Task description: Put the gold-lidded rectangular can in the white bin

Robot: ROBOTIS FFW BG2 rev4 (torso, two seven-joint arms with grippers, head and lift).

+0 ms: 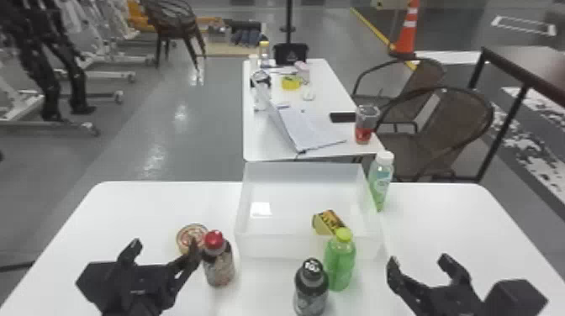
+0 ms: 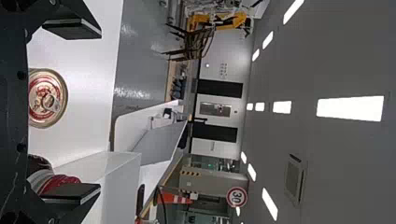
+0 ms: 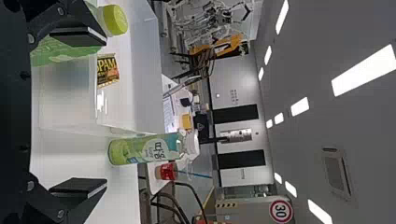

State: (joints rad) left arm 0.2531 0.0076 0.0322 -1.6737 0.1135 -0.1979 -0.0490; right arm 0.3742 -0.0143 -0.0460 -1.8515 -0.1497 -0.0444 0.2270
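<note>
The white table is carrying the white bin at its far edge. The left gripper and right gripper are standing wide open, holding nothing. The gold-lidded rectangular can is resting inside the bin, toward its near right corner.

glossy, smooth plastic bin
</note>
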